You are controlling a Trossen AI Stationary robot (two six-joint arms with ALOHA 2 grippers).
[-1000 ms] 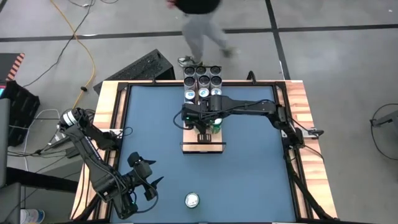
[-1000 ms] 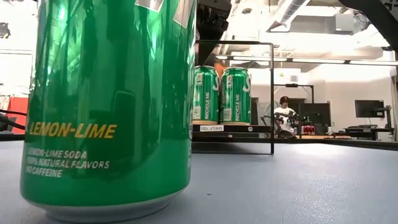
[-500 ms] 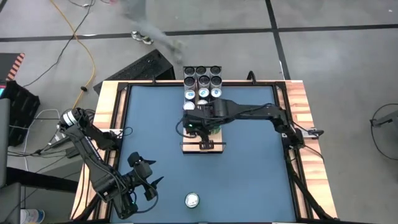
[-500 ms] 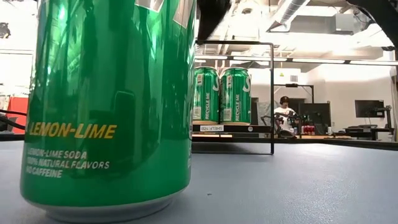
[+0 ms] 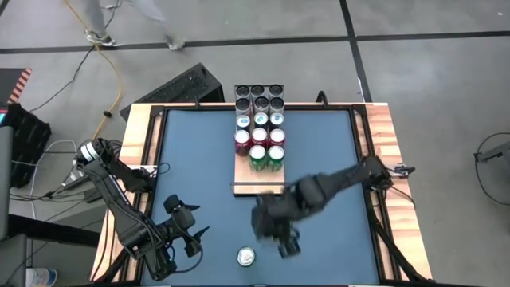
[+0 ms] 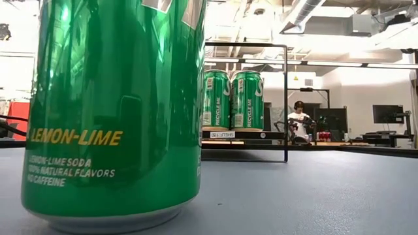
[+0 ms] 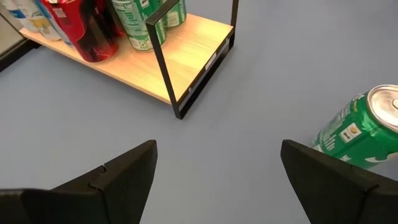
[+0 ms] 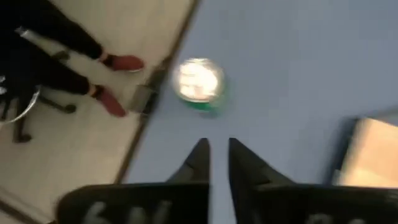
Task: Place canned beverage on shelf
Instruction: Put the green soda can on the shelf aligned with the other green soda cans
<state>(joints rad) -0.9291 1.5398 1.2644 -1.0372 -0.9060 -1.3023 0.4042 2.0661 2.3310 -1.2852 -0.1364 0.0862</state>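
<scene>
A loose green canned beverage (image 5: 246, 257) stands upright on its base on the blue table near the near edge; it fills the left of the low view (image 6: 117, 111). The shelf (image 5: 259, 177), a pale plank with black wire rails, lies mid-table and bears red and green cans (image 5: 267, 154). My right gripper (image 5: 284, 241) hovers between the shelf and the loose can (image 8: 199, 84), touching nothing; its fingers (image 8: 217, 155) stand a narrow gap apart. My left gripper (image 7: 217, 180) waits wide open at the near left, the can (image 7: 360, 130) beside it.
Several more cans (image 5: 259, 102) crowd the shelf's far end. Bare blue table (image 5: 327, 151) lies to the shelf's right and left. Pale wood strips (image 5: 135, 159) edge the table. A person (image 5: 119, 16) walks past beyond the far edge.
My right gripper has left the cans on the shelf and swung fast toward the table's near edge, rising a little and turning, until it is close to the loose green can. The cans on the shelf have stayed put. The person has walked leftward.
</scene>
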